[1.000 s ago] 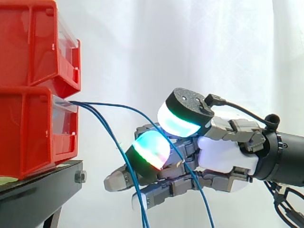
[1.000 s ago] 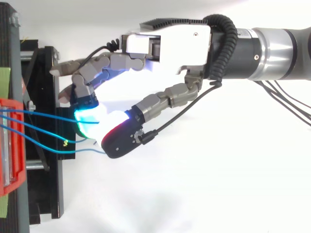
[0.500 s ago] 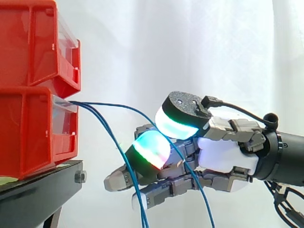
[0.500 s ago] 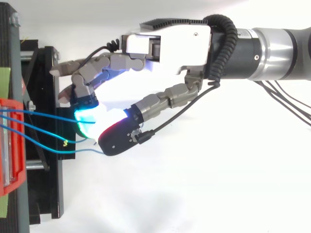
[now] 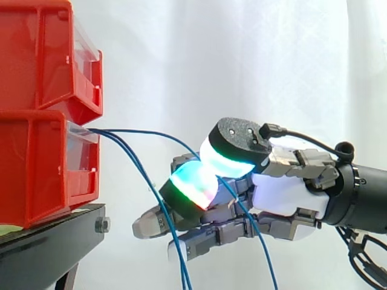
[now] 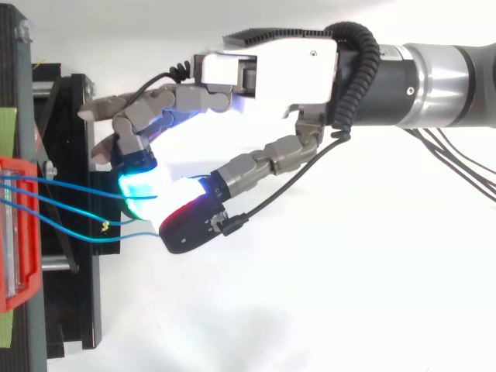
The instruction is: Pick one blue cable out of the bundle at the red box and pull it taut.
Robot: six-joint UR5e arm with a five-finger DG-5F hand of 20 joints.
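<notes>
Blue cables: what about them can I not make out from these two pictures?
1. Grip: in both views the hand itself covers the spot, so whether it holds a blue cable is unclear.
2. Lower ends: cut off by the side view's bottom edge.
3. Origin: hidden by the red box wall in the side view, cut off by the left edge in the top view.

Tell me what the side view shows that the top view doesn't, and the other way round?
Side view: two red plastic bins stacked on a black stand, with thin blue cables drooping downward from the lower one. Top view: the cables fan out side by side, and one carries a small yellow mark. Both: the robot's hand, its glowing pads apparently pinching one blue cable.
</notes>
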